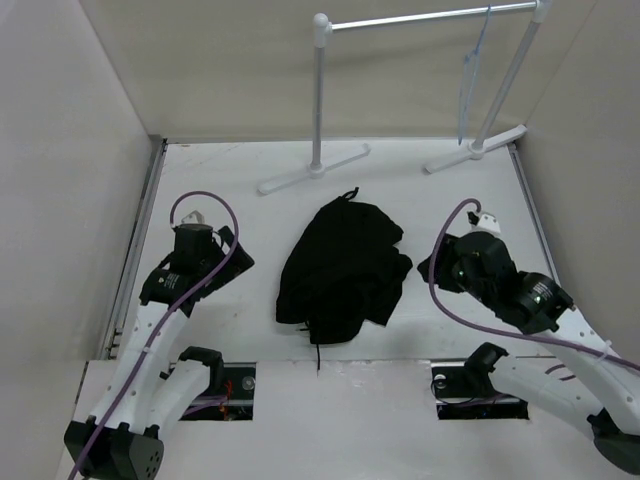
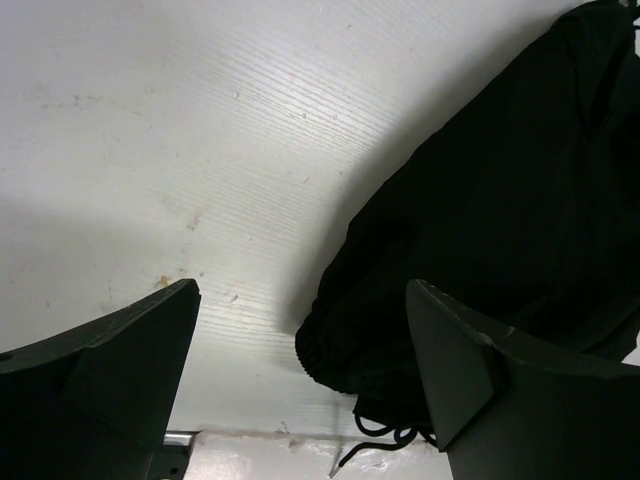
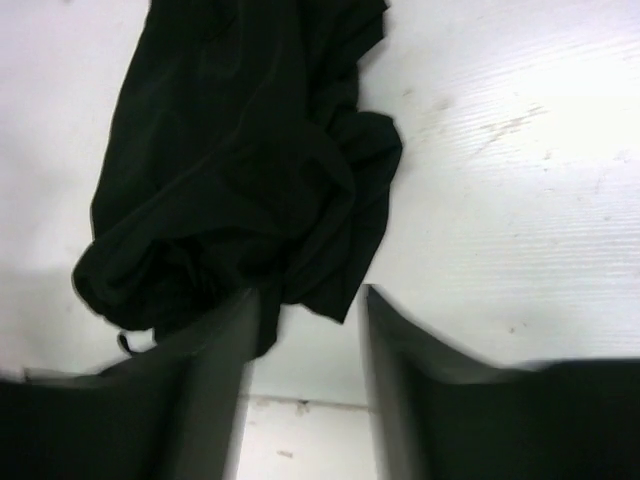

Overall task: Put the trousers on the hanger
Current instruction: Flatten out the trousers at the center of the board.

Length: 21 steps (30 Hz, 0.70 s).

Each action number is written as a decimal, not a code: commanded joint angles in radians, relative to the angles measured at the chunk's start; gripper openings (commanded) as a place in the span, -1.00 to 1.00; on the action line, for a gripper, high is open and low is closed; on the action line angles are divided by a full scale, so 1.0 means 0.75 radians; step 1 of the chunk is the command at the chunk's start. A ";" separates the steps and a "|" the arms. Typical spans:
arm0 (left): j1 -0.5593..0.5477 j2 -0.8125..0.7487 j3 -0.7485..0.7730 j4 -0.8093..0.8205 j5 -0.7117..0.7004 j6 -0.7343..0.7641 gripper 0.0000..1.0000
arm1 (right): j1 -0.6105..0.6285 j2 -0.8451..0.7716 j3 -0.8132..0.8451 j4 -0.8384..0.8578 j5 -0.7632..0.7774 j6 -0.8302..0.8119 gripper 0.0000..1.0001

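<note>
The black trousers (image 1: 345, 270) lie crumpled in a heap on the white table, between the two arms. The pale-blue hanger (image 1: 470, 75) hangs by its hook from the rail of the white rack at the back right. My left gripper (image 1: 230, 262) is left of the heap, open and empty. In the left wrist view its jaws (image 2: 300, 330) stand wide apart, with the trousers' elastic edge (image 2: 500, 200) and drawstring (image 2: 385, 440) just ahead on the right. My right gripper (image 1: 432, 268) is right of the heap, closing and empty. In the right wrist view (image 3: 305, 310) the trousers (image 3: 230, 170) lie just beyond its fingertips.
A white tube garment rack (image 1: 320, 100) with T-shaped feet stands along the back of the table. Beige walls close in the left, back and right sides. A step with two cut-outs runs along the table's near edge by the arm bases.
</note>
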 commanded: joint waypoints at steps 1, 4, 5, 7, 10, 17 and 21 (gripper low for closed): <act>0.016 -0.010 0.034 0.064 0.048 -0.005 0.68 | 0.124 0.053 0.122 0.021 -0.053 -0.027 -0.33; 0.006 -0.051 0.002 0.141 0.081 -0.005 0.57 | 0.231 0.133 0.139 0.019 -0.045 -0.013 -0.82; -0.001 -0.057 -0.004 0.164 0.089 -0.005 0.49 | 0.255 0.163 0.133 0.019 -0.043 -0.002 -0.87; -0.019 -0.053 -0.005 0.195 0.093 -0.003 0.22 | 0.280 0.192 0.114 0.025 -0.026 0.018 -0.88; -0.090 0.061 0.028 0.287 0.093 0.007 -0.27 | 0.264 0.217 0.047 0.049 0.002 0.061 -0.60; -0.301 0.498 0.155 0.528 0.065 0.046 0.43 | -0.034 0.247 -0.139 0.278 -0.044 0.083 0.54; -0.393 0.731 0.229 0.618 0.071 0.091 0.57 | -0.129 0.364 -0.248 0.482 -0.167 0.102 0.55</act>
